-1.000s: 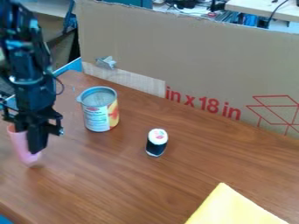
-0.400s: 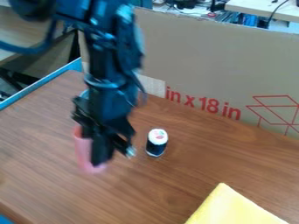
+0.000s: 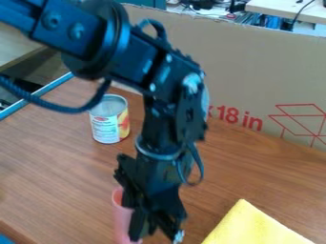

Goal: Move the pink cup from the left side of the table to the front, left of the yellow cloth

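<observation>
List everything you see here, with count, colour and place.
Cup: one, pink, held in the gripper at the bottom edge of the view
Can: one, silvery with a white, red and yellow label, left of the arm
Cloth: one, yellow, lower right
Tabletop: one, brown wood grain, under these things
Cardboard panel: one, tan with red printing, behind the tabletop
Pale surface: one, beyond the panel, upper right
Small blue item: one, bottom left corner, too cut off to name
Arm: one, black, from upper left down through the middle
Gripper: one, black, at the cup
</observation>
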